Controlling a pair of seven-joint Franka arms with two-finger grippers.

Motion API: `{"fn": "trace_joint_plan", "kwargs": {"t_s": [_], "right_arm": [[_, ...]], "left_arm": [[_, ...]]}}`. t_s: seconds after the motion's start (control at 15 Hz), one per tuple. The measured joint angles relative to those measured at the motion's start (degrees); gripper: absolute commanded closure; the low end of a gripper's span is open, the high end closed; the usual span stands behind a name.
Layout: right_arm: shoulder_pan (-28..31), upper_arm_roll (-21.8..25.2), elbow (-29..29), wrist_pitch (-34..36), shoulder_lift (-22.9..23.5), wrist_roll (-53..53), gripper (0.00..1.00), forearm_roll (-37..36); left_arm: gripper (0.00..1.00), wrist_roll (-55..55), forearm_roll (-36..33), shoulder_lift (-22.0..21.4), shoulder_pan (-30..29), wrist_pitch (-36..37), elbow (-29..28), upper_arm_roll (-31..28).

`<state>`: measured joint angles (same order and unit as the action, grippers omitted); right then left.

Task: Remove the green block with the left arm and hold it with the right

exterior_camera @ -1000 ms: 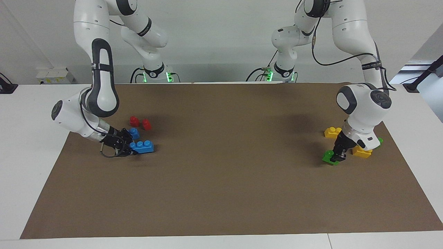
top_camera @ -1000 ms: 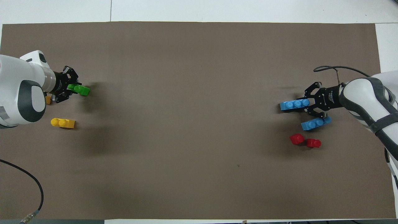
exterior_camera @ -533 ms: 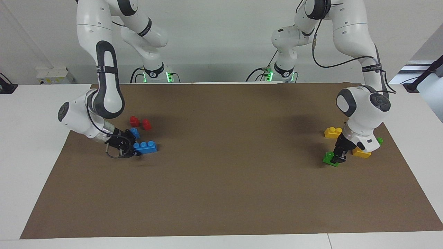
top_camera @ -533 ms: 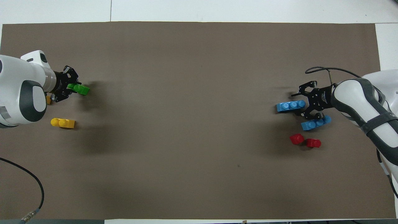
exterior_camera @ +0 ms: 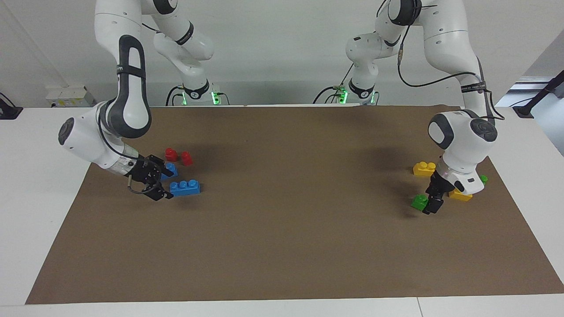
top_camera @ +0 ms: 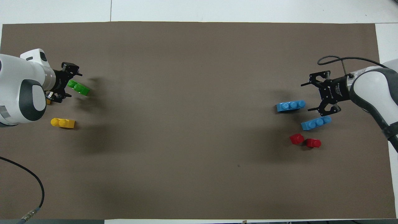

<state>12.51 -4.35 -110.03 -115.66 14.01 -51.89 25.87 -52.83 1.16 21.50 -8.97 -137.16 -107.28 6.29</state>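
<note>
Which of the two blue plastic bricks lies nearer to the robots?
The blue plastic brick beside the two red blocks; the other blue brick lies farther from the robots.

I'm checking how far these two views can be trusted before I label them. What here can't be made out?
- Second green block: facing view shows only a sliver past the left arm's wrist; overhead, the arm covers it.
- Yellow brick beside it: mostly under that wrist in both views.
- Left gripper at the green block: touching or apart, unclear.
- Right gripper: open, by the blue brick.

Left tool (exterior_camera: 429,203) hangs low at the right of the facing frame, fingers spread. Right tool (exterior_camera: 155,181) reaches low at the left, fingers spread.
</note>
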Motion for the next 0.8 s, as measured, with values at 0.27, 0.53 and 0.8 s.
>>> {"fn": "trace_joint_plan", "kwargs": {"t_s": [0.27,0.53,0.8], "right_arm": [[-0.3,-0.4,4.4,10.5,-5.0,8.8,0.00,-8.5],[-1.1,-0.6,10.6,22.7,-9.2,22.3,0.00,-15.3],[-3.2,-0.9,11.9,27.3,-15.2,38.2,0.00,-20.9]], "left_arm": [[0.00,3.4,0.0,-2.3,0.1,4.7,2.8,0.4],[0.00,12.6,-0.1,-7.4,0.3,12.5,5.5,0.5],[0.00,27.2,-0.1,-12.3,0.4,21.2,7.7,0.7]]}}
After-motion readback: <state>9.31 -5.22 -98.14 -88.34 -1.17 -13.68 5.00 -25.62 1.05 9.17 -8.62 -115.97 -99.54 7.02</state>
